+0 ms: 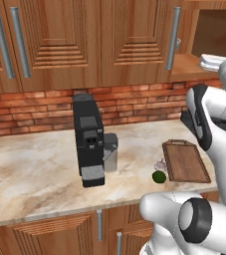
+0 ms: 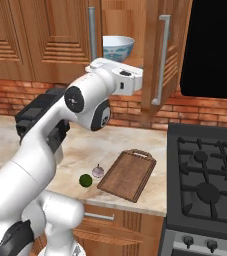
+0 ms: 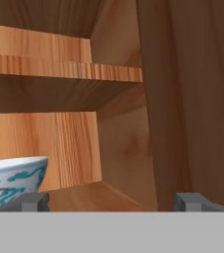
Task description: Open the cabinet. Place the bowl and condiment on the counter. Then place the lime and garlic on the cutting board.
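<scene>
Warm wooden wall cabinets over a red brick backsplash frame the scene, and the upper wooden cabinet (image 2: 135,35) with long grey bar handles stands open above the beige marbled stone counter (image 1: 35,164), its right door swung out beside the black gas stove (image 2: 205,185). On the counter the tall black coffee machine (image 1: 88,139) sits well left of the dark brown wooden cutting board (image 2: 128,174), which lies near the front edge with the pale garlic bulb (image 2: 98,171) and small dark green lime (image 2: 85,180) just beside it on bare stone. Inside the cabinet the pale blue-patterned bowl (image 3: 12,180) rests on the lower shelf with free shelf to its right, the gripper (image 3: 111,201) level with it, fingers spread wide and holding nothing; no writing is legible
</scene>
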